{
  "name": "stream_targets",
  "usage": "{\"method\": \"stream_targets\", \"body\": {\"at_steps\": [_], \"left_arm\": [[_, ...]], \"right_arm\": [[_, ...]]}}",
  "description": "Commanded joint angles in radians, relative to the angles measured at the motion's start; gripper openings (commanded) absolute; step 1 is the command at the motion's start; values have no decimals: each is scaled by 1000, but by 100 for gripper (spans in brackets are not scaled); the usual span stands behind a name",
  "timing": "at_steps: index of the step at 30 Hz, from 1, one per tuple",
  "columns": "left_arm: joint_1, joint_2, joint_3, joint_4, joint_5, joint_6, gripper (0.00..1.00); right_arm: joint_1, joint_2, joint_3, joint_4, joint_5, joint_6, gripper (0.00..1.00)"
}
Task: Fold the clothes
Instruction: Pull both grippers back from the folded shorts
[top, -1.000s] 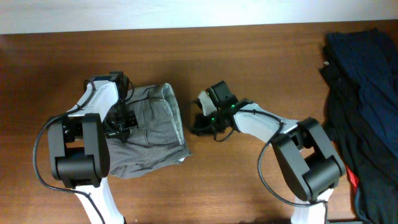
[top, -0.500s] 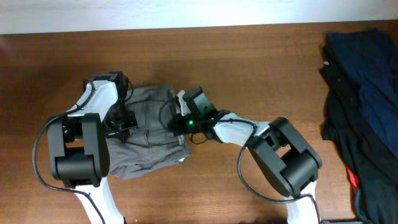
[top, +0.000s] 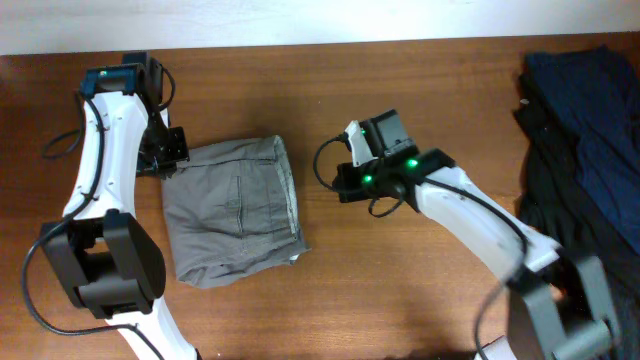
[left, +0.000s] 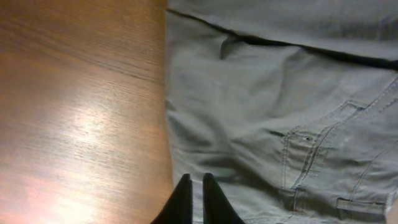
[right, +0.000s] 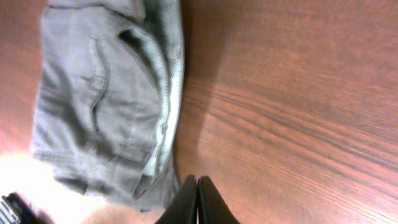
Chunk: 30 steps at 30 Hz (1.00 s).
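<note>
The grey-olive shorts (top: 235, 210) lie folded in a compact bundle on the table, with the waistband and pale lining along their right edge. My left gripper (top: 172, 155) hovers at the bundle's upper left corner. In the left wrist view its fingers (left: 193, 186) are shut with nothing between them, just over the edge of the shorts (left: 280, 112). My right gripper (top: 343, 185) is a little to the right of the bundle, over bare wood. In the right wrist view it (right: 197, 186) is shut and empty, and the shorts (right: 106, 93) lie off to its left.
A pile of navy and black garments (top: 585, 150) covers the table's right end, with a bit of red at its lower edge. Brown wooden table (top: 420, 80) runs between the shorts and that pile. The table's far edge meets a white wall.
The left gripper has lifted off the middle of the shorts and drawn back up-left to their corner. The right gripper pushed in at their right edge, then withdrew rightward. The shorts lie neater.
</note>
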Motion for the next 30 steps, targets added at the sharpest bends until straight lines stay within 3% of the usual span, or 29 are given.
{"method": "stream_targets", "body": {"at_steps": [1, 3, 7, 11, 16, 20, 26, 29, 30], "left_arm": [[-5, -1, -135, 100, 101, 249, 0], [-17, -1, -211, 185, 229, 406, 0], [-65, -1, -303, 238, 330, 659, 0], [-178, -2, -307, 230, 361, 726, 0], [-345, -2, -307, 186, 252, 675, 1], [-397, -13, -306, 10, 72, 425, 4], [-321, -183, -306, -119, 66, 275, 6], [-225, -314, -308, -141, 73, 229, 17], [-189, -355, -312, -135, 86, 230, 27]], "right_arm": [[3, -87, 2, -59, 50, -74, 8], [3, -113, 2, -98, 77, -74, 8], [3, -124, 2, -187, 91, -100, 8], [2, -126, 2, -257, 90, -100, 8], [2, -187, 2, -342, 87, -137, 10], [2, -340, 2, -389, 92, -179, 17], [2, -605, 4, -419, 166, -139, 36], [2, -701, 4, -446, 166, -135, 46], [2, -729, 4, -453, 166, -126, 50]]}}
